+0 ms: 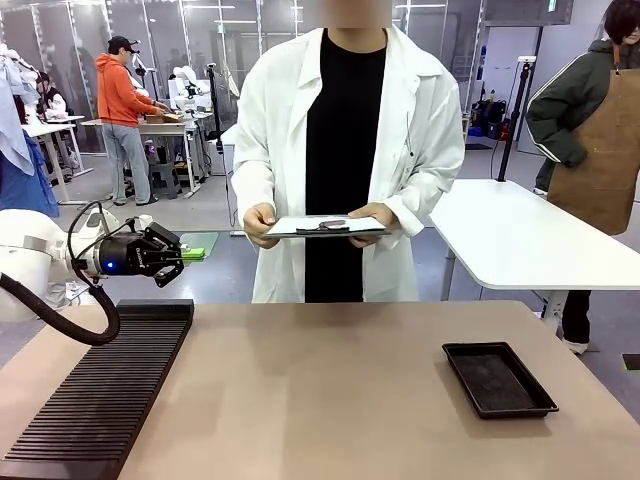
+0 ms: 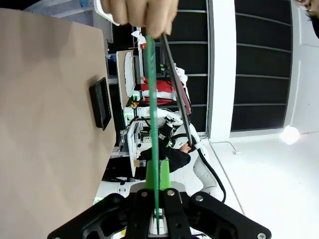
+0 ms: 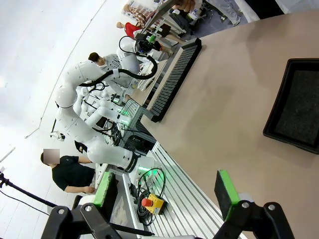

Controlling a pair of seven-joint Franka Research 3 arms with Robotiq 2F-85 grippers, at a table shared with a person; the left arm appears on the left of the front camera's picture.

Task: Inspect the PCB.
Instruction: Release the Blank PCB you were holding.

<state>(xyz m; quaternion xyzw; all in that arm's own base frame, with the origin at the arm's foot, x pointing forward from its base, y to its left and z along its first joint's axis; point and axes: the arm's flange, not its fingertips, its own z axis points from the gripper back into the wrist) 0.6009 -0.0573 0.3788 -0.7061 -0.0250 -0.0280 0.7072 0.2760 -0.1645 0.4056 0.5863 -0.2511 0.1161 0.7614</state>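
Observation:
The PCB [image 1: 201, 242] is a thin green board held off the table's left end, out past the far edge, pointing toward the person. My left gripper [image 1: 186, 255] is shut on its near edge. In the left wrist view the PCB [image 2: 152, 99] runs edge-on as a green line up from my shut left gripper [image 2: 158, 211] toward the person's hand [image 2: 144, 15]. My right gripper [image 3: 165, 196] hangs open above the table with nothing between its green pads [image 3: 227, 191]. The person stands at the far side holding a white clipboard [image 1: 325, 227] in both hands.
A black slotted rack [image 1: 105, 385] lies along the table's left side, under my left arm. A shallow black tray [image 1: 498, 377] sits at the right; the right wrist view also shows this tray [image 3: 298, 102]. Another white table [image 1: 520, 235] stands behind on the right.

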